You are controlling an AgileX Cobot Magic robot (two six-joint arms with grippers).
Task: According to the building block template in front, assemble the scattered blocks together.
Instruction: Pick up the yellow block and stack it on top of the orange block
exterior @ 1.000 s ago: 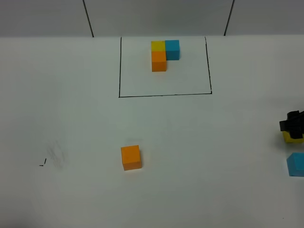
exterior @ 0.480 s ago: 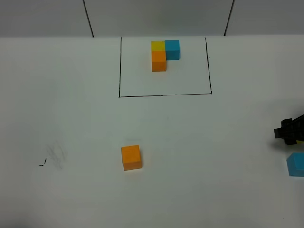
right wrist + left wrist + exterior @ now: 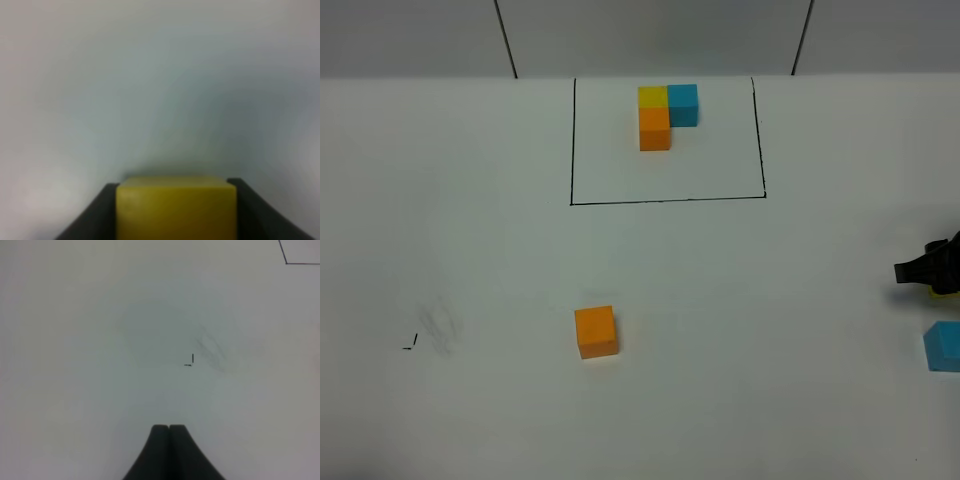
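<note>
Right side first: the right gripper [image 3: 928, 273] sits at the table's far right edge, and its wrist view shows the yellow cube [image 3: 176, 210] filling the gap, with a dark finger flush on each flank. I read that as the jaws clamped on the cube. It makes sense as the first pick, since yellow is the corner of the L and the other two build off it.

The blue cube [image 3: 944, 346] sits just beside the gripper, nearer the camera, loose and half cut off by the frame edge. The orange cube [image 3: 596, 331] is well apart, out toward the middle-left, and nothing touches it.

Over to the left gripper [image 3: 169, 432]: its fingers are pressed together with nothing between them. It hangs over bare table near a small pen mark [image 3: 190, 361], parked out of the way while the right arm works.

The template [image 3: 667, 112] is at the back, inside its black frame [image 3: 665, 200]: yellow at the corner, blue beside it, orange toward the front. Nothing is assembled yet.

The table [image 3: 770, 380] is plain matte white, with a faint grey smudge [image 3: 442, 325] at the left. Behind it is a pale wall [image 3: 650, 35] with two dark seams.
</note>
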